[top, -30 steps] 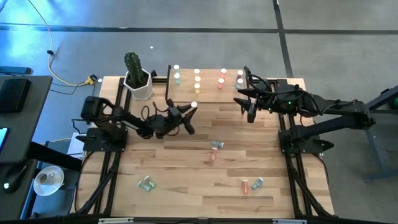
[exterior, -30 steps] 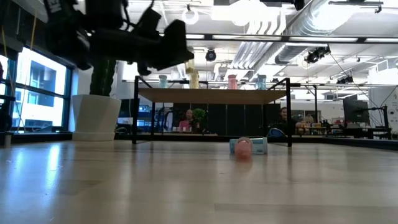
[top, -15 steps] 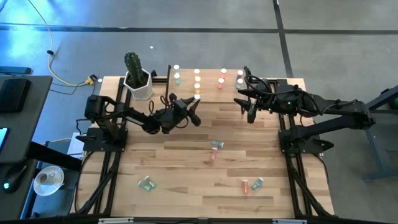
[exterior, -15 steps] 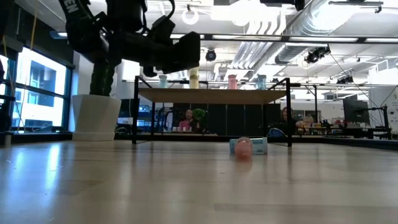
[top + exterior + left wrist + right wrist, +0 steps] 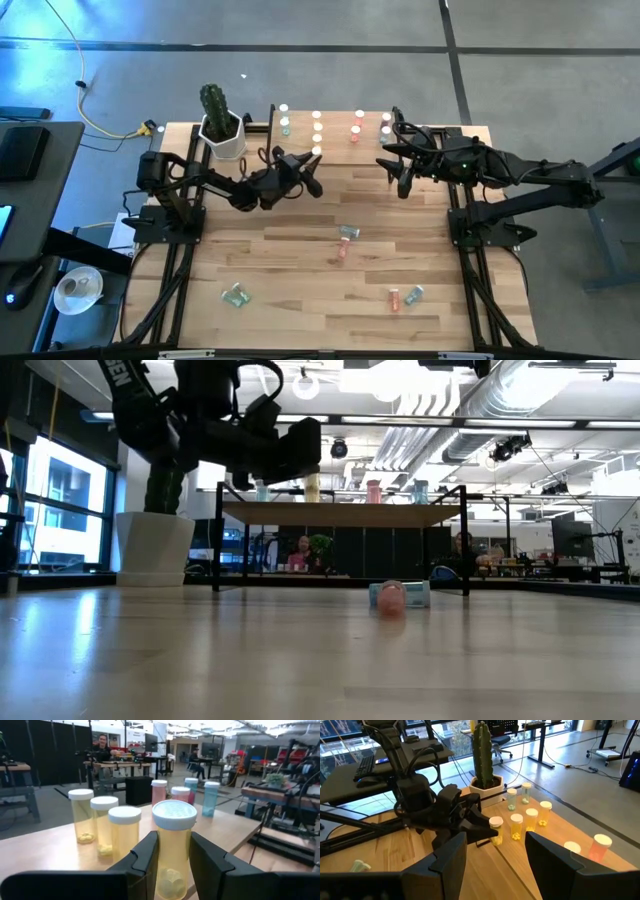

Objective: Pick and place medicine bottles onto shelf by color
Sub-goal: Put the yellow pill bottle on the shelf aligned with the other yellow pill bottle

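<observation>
Left gripper pinching a yellow bottle upright at the shelf beside three placed yellows; right gripper spread, waiting; roughly five bottles remain lying on the table.

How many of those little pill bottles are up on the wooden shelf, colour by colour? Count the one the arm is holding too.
green bottles: 2
yellow bottles: 3
pink bottles: 2
blue bottles: 2
held yellow bottle, gripped in the left end effector: 1
Total: 10
</observation>
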Controlling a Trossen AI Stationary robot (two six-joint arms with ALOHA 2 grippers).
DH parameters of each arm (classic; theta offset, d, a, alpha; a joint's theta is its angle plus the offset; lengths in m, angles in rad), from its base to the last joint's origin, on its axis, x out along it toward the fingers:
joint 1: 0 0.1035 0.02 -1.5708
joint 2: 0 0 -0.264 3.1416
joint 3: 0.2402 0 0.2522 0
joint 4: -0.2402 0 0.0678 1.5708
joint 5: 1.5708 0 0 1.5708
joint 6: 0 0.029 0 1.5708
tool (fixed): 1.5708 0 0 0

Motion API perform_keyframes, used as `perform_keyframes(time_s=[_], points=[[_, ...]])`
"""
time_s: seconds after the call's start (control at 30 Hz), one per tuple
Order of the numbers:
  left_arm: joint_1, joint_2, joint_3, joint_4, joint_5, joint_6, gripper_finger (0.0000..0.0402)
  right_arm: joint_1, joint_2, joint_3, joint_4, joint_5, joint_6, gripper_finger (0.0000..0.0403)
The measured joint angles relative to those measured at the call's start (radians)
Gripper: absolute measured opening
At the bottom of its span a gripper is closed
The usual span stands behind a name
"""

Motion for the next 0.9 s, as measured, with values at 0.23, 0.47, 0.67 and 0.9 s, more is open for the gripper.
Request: perform_keyframes(time_s=[0.23, 0.47, 0.67, 0.9], points=[[0.0, 0.0, 0.0, -0.025, -0.017, -0.009, 0.0086, 0.0, 0.0, 0.0, -0.007, 0.0, -0.001, 0.0194], [0.0, 0.0, 0.0, -0.047, -0.034, -0.011, 0.0086, 0.0, 0.009, 0.0, -0.006, 0.0, -0.016, 0.0194], [0.0, 0.0, 0.015, -0.059, -0.034, -0.009, 0.0086, 0.0, 0.018, 0.0, -0.011, 0.0, -0.017, 0.0194], [0.0, 0.0, 0.034, -0.082, -0.058, 0.016, 0.0086, 0.0, 0.018, 0.0, -0.012, 0.0, -0.01, 0.0194]])
